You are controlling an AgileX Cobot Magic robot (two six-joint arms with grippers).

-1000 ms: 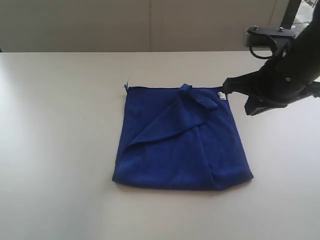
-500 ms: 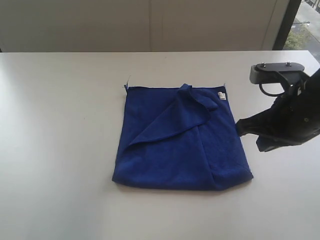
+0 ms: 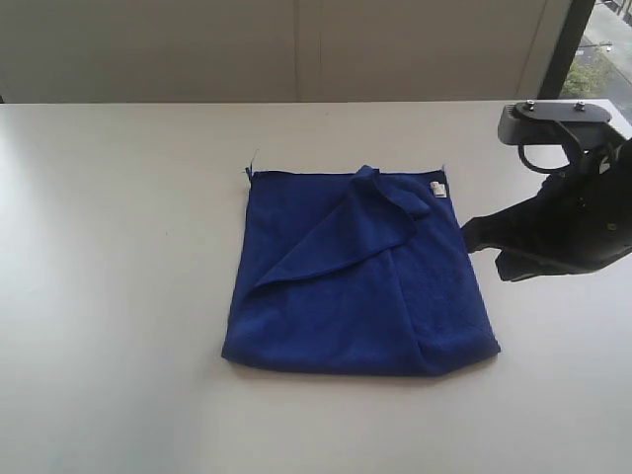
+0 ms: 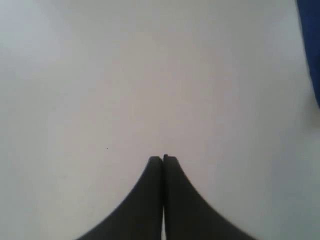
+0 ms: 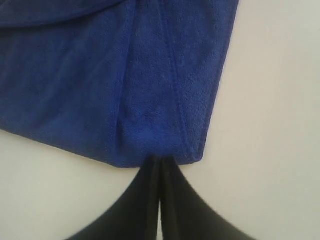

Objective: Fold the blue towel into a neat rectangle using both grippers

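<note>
On the white bench (image 3: 118, 316), near its centre: blue towel (image 3: 336, 316), one item, lying flat in a roughly square, part-folded shape.

- Upper layer: loose diagonal flap (image 3: 336, 232), bunched at its tip by the far edge.
- Marking: small white label (image 3: 437, 188) at the far right corner.
- Near right corner: slightly uneven.

Handling, as judged: light, limp, soft pile. It should drape and sag when lifted and hold no crease of its own. The surface looks grippy rather than slippery, and not fragile. Best taken at two corners or along an edge, one hold per gripper, pinching all layers together so that none trails. The flap wants smoothing flat before any further fold.

Right gripper (image 3: 466, 235): fingers pressed together, tips at the towel's right edge. No cloth is seen between them; contact cannot be told.

Left gripper (image 4: 163, 159): fingers pressed together over bare bench, holding nothing. The towel shows only as a blue strip at that view's edge.
</note>
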